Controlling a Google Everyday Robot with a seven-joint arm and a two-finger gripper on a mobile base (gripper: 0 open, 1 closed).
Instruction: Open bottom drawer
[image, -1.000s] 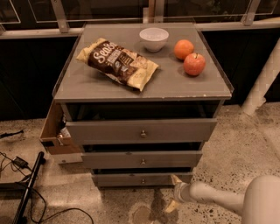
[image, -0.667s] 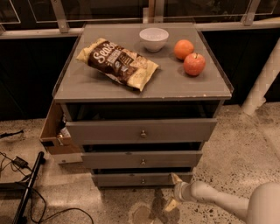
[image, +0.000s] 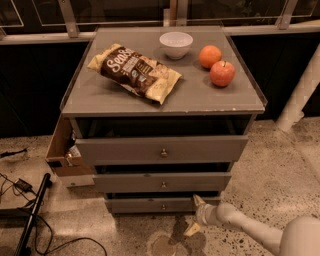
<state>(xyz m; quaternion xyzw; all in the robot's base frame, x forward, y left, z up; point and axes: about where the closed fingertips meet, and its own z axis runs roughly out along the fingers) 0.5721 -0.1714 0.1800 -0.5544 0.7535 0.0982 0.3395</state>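
The bottom drawer (image: 145, 205) is the lowest, slimmest grey front of the cabinet, with a small round metal knob (image: 163, 206) at its centre. A dark gap shows above it. My gripper (image: 195, 215) is low over the floor in front of the drawer's right end, to the right of the knob. Its fingers are spread open, one fingertip (image: 197, 200) up against the drawer front and the other down by the floor. It holds nothing. The white arm (image: 250, 227) reaches in from the bottom right.
Above are the middle drawer (image: 162, 182) and the top drawer (image: 162, 150). On the cabinet top lie a chip bag (image: 134, 71), a white bowl (image: 176, 44), an orange (image: 210, 56) and an apple (image: 222, 73). A cardboard box (image: 62, 152) stands left; cables and a black pole (image: 32, 215) lie on the floor.
My gripper has crept slightly up and left towards the bottom drawer front. The drawers and the things on top have not moved.
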